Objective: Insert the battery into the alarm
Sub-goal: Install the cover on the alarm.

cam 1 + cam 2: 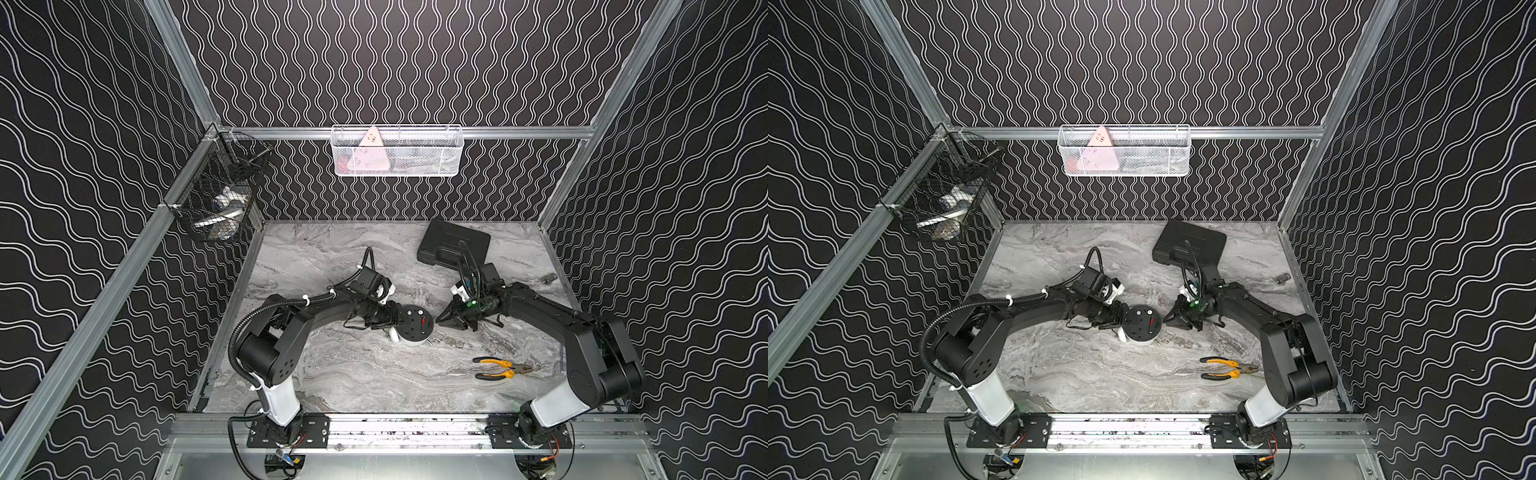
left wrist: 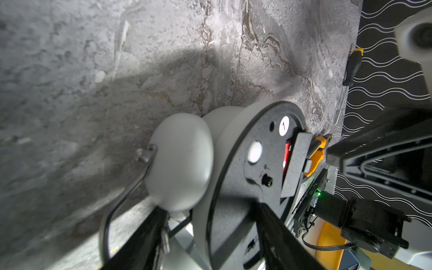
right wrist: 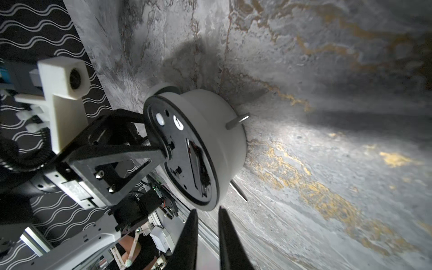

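At frame centre, alarm (image 1: 411,332) with back panel (image 3: 184,149) up, clamped by left jaws, battery (image 2: 286,153) seen in slot (image 3: 197,163), right jaws slightly parted, empty, just beside.

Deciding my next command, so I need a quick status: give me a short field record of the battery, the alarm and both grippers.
alarm: alarm turned with its black back panel up
battery: battery is red and sits in the back panel's slot; cannot tell if fully seated
left gripper: left gripper is clamped on the alarm's edge
right gripper: right gripper is empty, jaws slightly parted, tips just beside the alarm, not touching it
other items: pliers and black case lie apart from the work
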Tool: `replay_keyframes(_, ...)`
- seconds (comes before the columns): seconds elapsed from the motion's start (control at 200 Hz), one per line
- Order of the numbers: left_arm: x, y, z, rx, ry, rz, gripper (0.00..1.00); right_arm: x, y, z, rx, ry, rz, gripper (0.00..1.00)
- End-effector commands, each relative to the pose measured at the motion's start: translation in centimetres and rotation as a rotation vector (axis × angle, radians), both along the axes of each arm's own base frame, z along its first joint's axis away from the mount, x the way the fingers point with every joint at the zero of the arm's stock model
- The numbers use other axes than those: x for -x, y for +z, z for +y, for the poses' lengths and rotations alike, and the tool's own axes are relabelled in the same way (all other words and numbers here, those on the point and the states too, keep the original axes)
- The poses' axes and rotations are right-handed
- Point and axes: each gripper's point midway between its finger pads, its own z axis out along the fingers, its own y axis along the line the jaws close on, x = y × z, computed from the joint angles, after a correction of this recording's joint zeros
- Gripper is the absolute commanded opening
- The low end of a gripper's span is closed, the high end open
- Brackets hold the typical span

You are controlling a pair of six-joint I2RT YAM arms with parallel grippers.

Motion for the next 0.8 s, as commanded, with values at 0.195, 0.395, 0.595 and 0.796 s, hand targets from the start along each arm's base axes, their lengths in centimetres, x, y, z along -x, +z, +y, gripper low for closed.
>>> replay_keyframes(0.195, 1.0, -2.5, 2.5, -0.147, 0.061, 0.063, 0.62, -1.9, 0.5, 1.4, -0.037, -0.055, -0.034, 0.18)
replay_keyframes(0.395, 1.0, -2.5, 2.6, -0.149, 0.055, 0.058, 0.63, -1.7, -0.2, 1.4, -0.027, -0.048, -0.018, 0.18)
replay_keyframes(0.595, 1.0, -2.4, 2.4, -0.146, 0.05, 0.055, 0.62, -1.3, -0.8, 1.4, -0.014, -0.035, -0.002, 0.19)
replay_keyframes(0.796, 1.0, -2.3, 2.4, -0.147, 0.047, 0.053, 0.62, -1.0, -1.3, 1.7, -0.018, -0.025, 0.01, 0.19)
